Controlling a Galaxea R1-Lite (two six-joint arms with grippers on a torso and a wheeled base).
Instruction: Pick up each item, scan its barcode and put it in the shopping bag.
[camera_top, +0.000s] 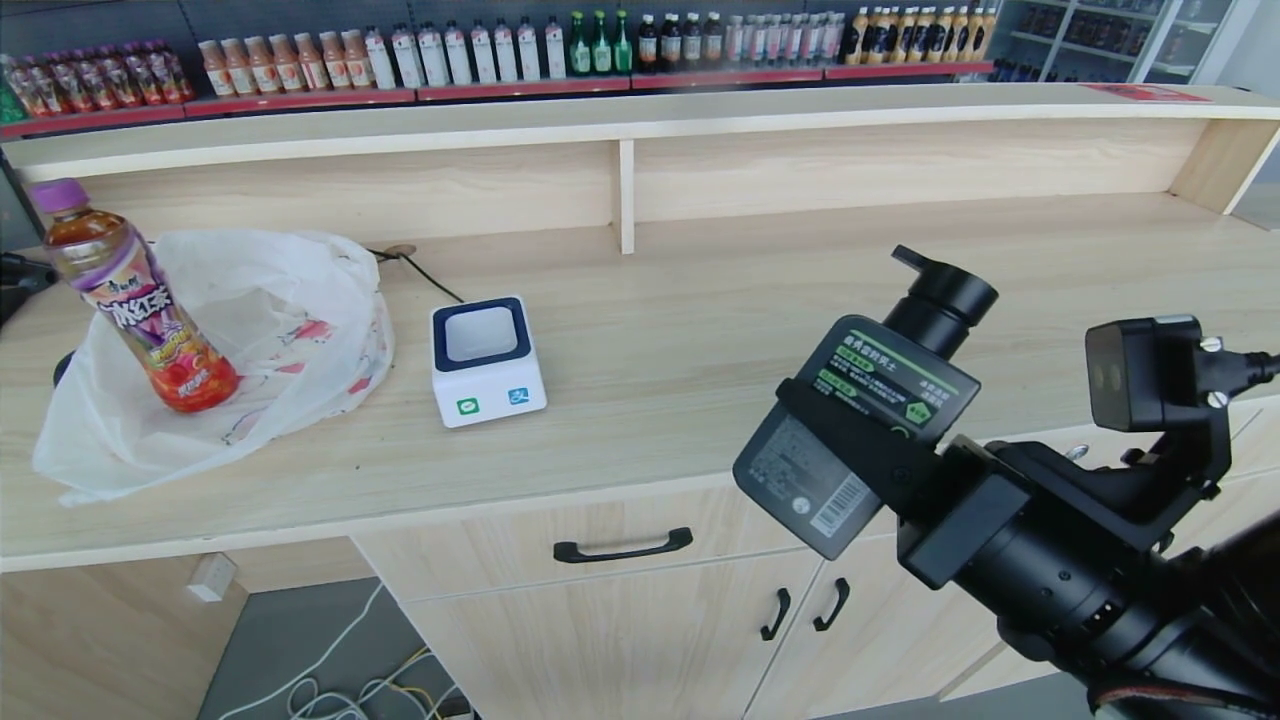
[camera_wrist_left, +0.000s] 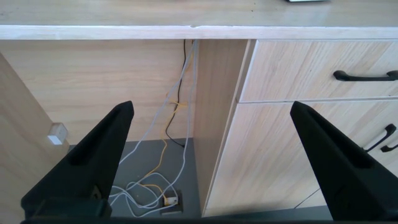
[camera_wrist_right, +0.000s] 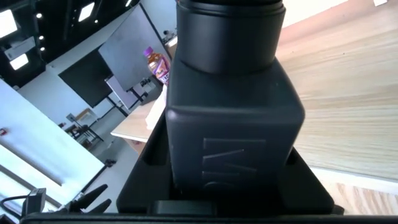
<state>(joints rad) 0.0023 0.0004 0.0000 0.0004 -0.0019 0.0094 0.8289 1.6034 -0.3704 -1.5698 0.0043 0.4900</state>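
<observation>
Start with the wooden table (camera_top: 700, 330), which spans the head view; its cabinet front (camera_top: 640, 600) with drawers and doors lies below the edge. The left wrist view shows that front from lower down, together with loose cables (camera_wrist_left: 155, 180) in an open bay and a drawer handle (camera_wrist_left: 367, 76). At the table's left end, locate the white shopping bag (camera_top: 300, 300), lying crumpled and spread out. A tea bottle (camera_top: 135, 300) with a purple cap stands tilted on it; you cannot tell whether its base sits inside the bag's opening or on top of the plastic. The black pump bottle (camera_top: 870, 400) is held off the table at the right, in front of the table edge, gripped across its body by the right claw (camera_top: 860, 440), whose fingers are closed against both sides. Its barcode label (camera_top: 838, 505) faces the head camera; the right wrist view presents the unlabelled side and, beyond it, the tea bottle small in the distance. The arm leaves the bottle's base in view. The white scanner (camera_top: 487, 360) with a blue-rimmed top sits just right of the bag. The left claw (camera_wrist_left: 210, 107) is spread wide, holding nothing, below table level. A dark shape (camera_top: 20, 275) at the head view's left edge is cut off and unidentifiable.
</observation>
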